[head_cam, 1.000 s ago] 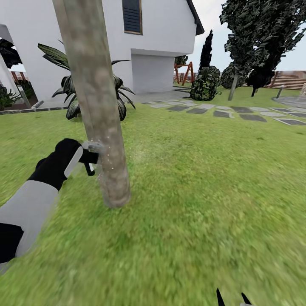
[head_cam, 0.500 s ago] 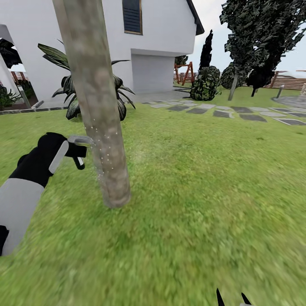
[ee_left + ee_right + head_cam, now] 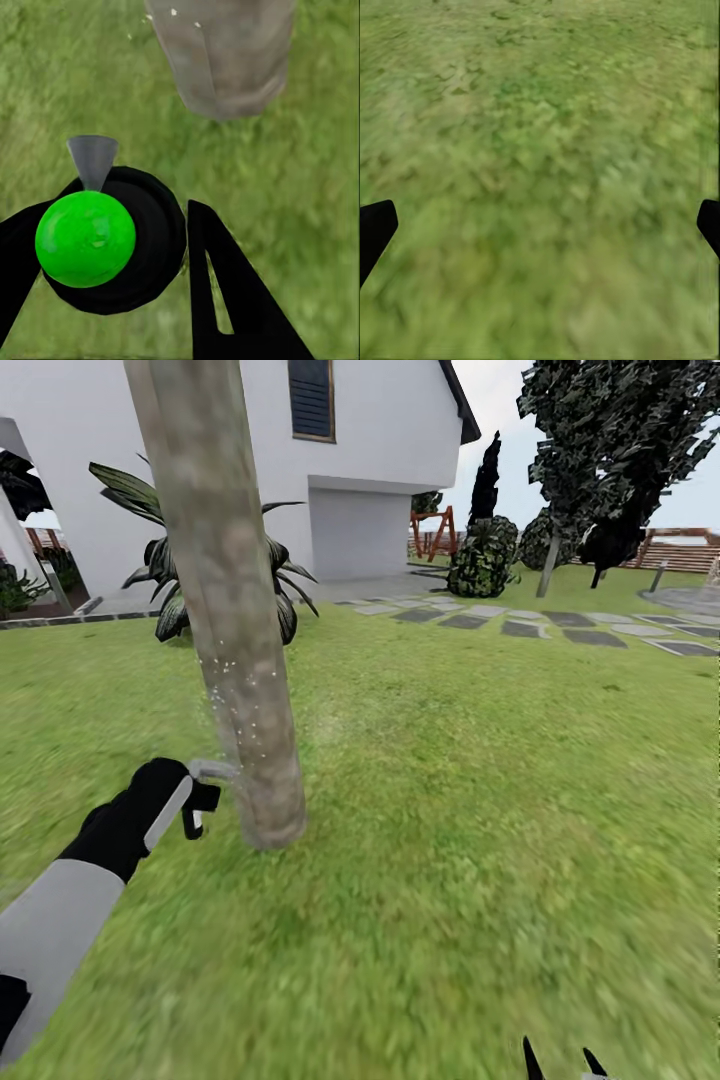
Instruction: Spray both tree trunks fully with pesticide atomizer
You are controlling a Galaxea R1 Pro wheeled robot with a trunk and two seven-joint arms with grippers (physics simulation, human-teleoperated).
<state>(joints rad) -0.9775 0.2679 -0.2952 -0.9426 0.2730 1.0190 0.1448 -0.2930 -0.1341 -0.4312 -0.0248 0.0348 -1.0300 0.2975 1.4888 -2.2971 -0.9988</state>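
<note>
A thick grey-beige tree trunk (image 3: pixel 225 610) leans up from the grass just left of centre. My left gripper (image 3: pixel 197 807) is shut on the pesticide atomizer (image 3: pixel 208 785), low beside the trunk's base, its grey nozzle (image 3: pixel 216 769) almost touching the bark. Whitish pesticide specks (image 3: pixel 235 685) dot the trunk above the nozzle. In the left wrist view the atomizer shows a bright green ball (image 3: pixel 85 238) in a black body between my fingers (image 3: pixel 225 300), with the trunk base (image 3: pixel 225 60) ahead. My right gripper (image 3: pixel 560 1065) hangs open over bare grass (image 3: pixel 540 180). A second tree (image 3: pixel 600 450) stands far right.
A striped broad-leaved bush (image 3: pixel 165 575) grows behind the trunk, before the white house (image 3: pixel 380 450). Grey stepping stones (image 3: pixel 540 622) cross the lawn at the right. A round dark shrub (image 3: pixel 483 560) and a wooden fence (image 3: pixel 690 550) lie far back.
My left arm rose a little and drifted left, then dropped with the atomizer to near the trunk's base. The specks now sit higher on the bark than the nozzle.
</note>
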